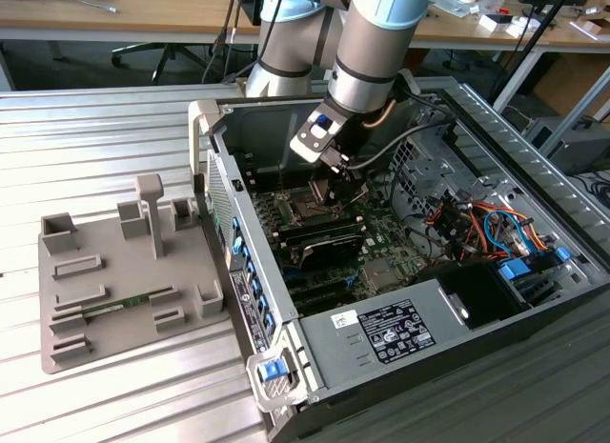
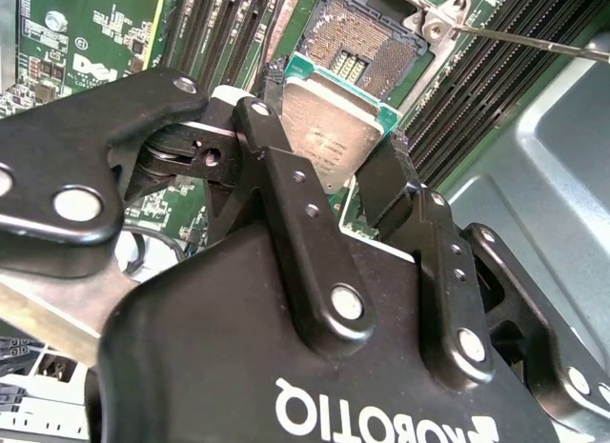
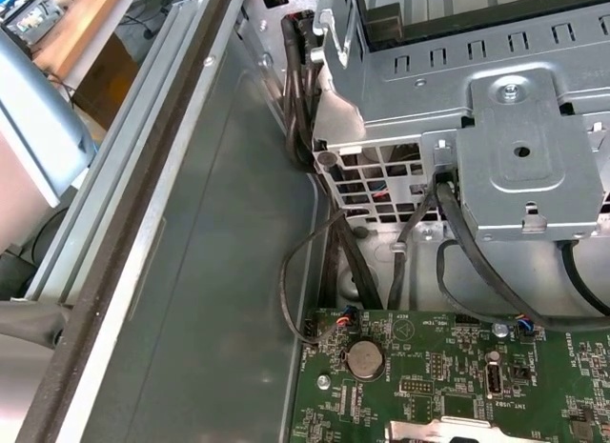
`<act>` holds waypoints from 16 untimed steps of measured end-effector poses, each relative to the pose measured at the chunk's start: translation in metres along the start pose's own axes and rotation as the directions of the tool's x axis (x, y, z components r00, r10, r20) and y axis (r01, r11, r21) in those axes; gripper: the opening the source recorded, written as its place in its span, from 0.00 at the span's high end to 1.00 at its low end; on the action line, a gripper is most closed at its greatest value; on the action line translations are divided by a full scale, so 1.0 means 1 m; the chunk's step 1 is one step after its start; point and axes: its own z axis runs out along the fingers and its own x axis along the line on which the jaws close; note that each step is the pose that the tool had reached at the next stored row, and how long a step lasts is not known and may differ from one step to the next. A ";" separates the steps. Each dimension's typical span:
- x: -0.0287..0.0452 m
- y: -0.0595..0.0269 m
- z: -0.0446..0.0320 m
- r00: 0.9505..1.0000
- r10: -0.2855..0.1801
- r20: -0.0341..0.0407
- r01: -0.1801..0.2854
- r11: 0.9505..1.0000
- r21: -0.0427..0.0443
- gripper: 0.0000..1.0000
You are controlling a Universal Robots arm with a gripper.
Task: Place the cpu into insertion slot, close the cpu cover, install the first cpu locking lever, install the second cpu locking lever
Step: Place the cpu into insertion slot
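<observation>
A robot arm [image 1: 367, 43] reaches down into an open computer case [image 1: 214, 148] that lies on its side on a ribbed metal tabletop [image 1: 95, 129]. In the exterior view the claw [image 1: 329, 176] hangs low over the green motherboard [image 1: 381, 243], near the middle of the case. A grey moulded parts tray [image 1: 114, 271] sits on the tabletop at about 9 o'clock from the case, on the exterior view's left.

In the second wrist view the claw's two black fingers [image 2: 276, 148] are clamped on opposite edges of the cpu [image 2: 329, 129]. This leaves its silvery top and green rim free, probably so the chip can go down flat without the fingers fouling the socket walls. The cpu hangs just short of the insertion slot [image 2: 367, 38] and is not seated. The slot's field of contacts is bare and uncovered, ready to receive the chip. A thin metal locking lever [image 2: 534, 38] is swung away from the slot's corner, apparently released to keep the opening clear. Long black memory slots [image 2: 229, 24] flank the socket.
</observation>
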 end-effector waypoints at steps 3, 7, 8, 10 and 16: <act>0.0000 -0.0001 0.0006 1.000 0.000 0.000 0.000 1.000 0.000 0.46; 0.0000 -0.0001 0.0014 1.000 0.000 0.000 0.000 1.000 0.000 0.46; 0.0000 -0.0001 0.0015 1.000 0.000 0.000 0.000 1.000 0.000 0.46; 0.0000 -0.0002 0.0019 1.000 0.000 0.000 0.000 1.000 0.000 0.46; 0.0000 -0.0003 0.0027 1.000 0.000 0.000 0.000 1.000 0.000 0.46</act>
